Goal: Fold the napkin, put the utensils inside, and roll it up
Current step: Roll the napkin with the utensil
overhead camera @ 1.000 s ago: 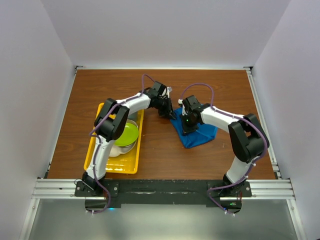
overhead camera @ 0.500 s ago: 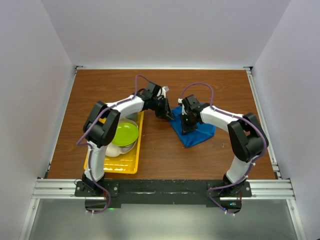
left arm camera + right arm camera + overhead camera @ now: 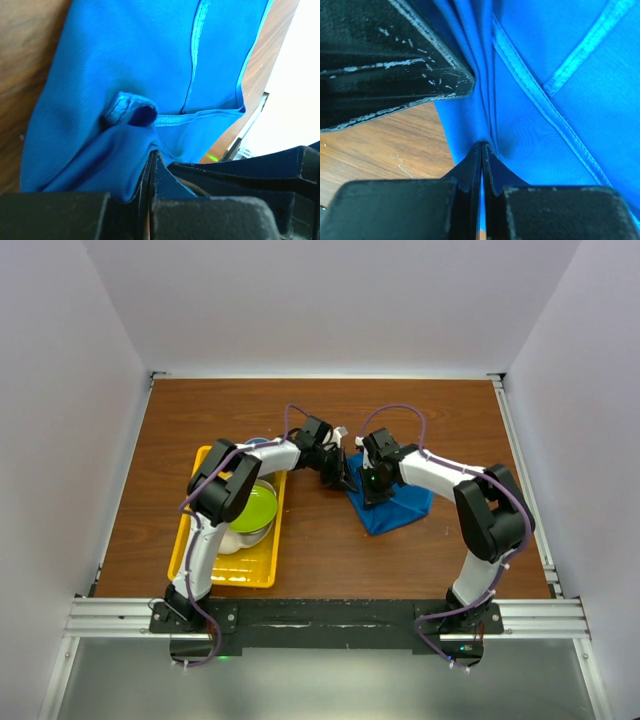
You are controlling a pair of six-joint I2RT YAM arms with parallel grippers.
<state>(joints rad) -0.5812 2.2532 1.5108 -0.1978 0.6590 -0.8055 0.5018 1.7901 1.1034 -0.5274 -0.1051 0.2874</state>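
The bright blue napkin [image 3: 398, 506] lies bunched and partly folded on the wooden table, right of centre. My left gripper [image 3: 346, 478] is at its left edge, and in the left wrist view its jaws [image 3: 151, 156] are shut on a fold of the napkin [image 3: 150, 65]. Just to the right, my right gripper [image 3: 373, 490] is shut on a pleat of the same cloth [image 3: 555, 100], its jaws [image 3: 482, 146] pressed together. The two grippers almost touch, and a left finger [image 3: 395, 75] fills the upper left of the right wrist view. The utensils are out of view.
A yellow tray [image 3: 196, 548] lies at the left with a green-filled metal bowl [image 3: 251, 509] on it, under the left arm. A bit of something blue [image 3: 257, 443] shows at the tray's far end. White walls close in the table on three sides.
My left gripper has moved right to the napkin's left edge and closed on the cloth. The right gripper has kept its grip in place.
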